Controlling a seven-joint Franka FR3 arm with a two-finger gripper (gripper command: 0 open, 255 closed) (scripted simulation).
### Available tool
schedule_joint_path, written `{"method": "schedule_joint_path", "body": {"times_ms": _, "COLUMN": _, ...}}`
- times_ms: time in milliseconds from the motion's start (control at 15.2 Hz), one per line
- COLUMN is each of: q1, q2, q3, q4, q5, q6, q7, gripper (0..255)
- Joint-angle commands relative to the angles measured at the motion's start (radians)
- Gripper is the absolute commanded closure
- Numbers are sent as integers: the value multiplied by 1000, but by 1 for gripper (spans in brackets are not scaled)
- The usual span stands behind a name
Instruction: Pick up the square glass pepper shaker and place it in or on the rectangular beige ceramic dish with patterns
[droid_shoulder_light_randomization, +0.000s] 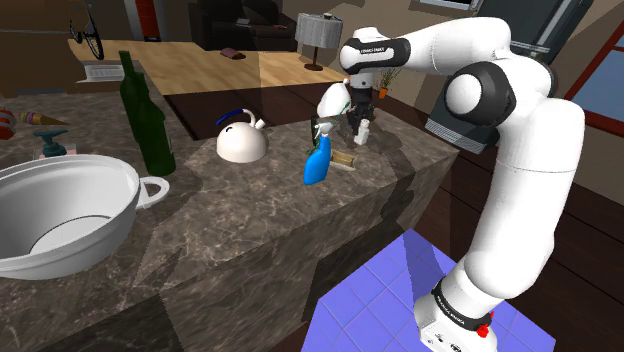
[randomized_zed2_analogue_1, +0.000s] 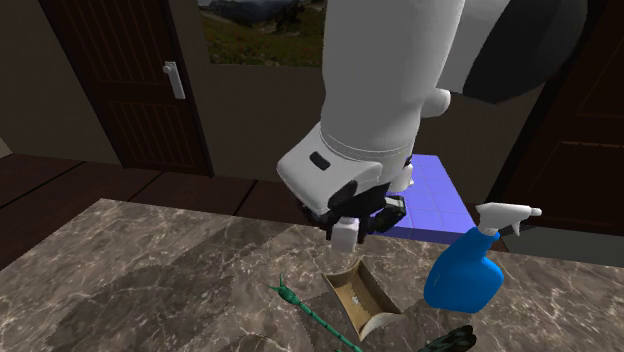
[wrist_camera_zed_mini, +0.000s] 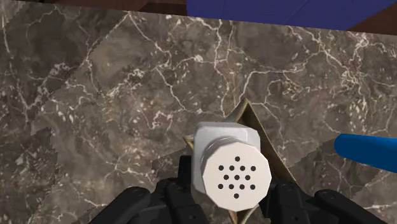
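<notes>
A: Where is the pepper shaker (randomized_zed2_analogue_1: 343, 234)?
B: The hand (randomized_zed2_analogue_1: 351, 222) pinches it tight. It hangs in the air over the beige dish (randomized_zed2_analogue_1: 358, 296), not touching it.
A: What should it do?
B: I think go straight down, slowly, with the shaker standing up. Let go only when it sits in the dish. Mind the blue spray bottle (randomized_zed2_analogue_1: 462, 278) beside the dish on the tabletop (randomized_zed2_analogue_1: 150, 280).

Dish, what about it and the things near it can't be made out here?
- Wrist view: the shaker covers most of the dish, so only rim edges show.
- Shoulder view: the spray bottle hides part of the dish, and its pattern is too small to read.
- Second exterior view: the green stalk runs off the bottom edge.
- Wrist view: the spray bottle is cut off by the picture's edge.
</notes>
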Motion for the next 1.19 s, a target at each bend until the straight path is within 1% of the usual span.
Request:
{"method": "schedule_joint_path", "body": {"times_ms": 0, "q1": 19, "q2": 34, "q3": 14, "q4": 49, "q5": 11, "q6": -18, "q7": 34, "gripper": 255}}
{"method": "schedule_joint_path", "body": {"times_ms": 66, "q1": 33, "q2": 71, "q3": 26, "q4": 106, "q5": 21, "q6": -41, "q7": 59, "gripper": 255}}
{"method": "schedule_joint_path", "body": {"times_ms": 924, "q1": 35, "q2": 102, "q3": 30, "q4": -23, "q5": 28, "q6": 118, "q7": 65, "gripper": 255}}
{"method": "schedule_joint_path", "body": {"times_ms": 1122, "q1": 34, "q2": 105, "q3": 31, "q4": -28, "q5": 28, "q6": 126, "q7": 65, "gripper": 255}}
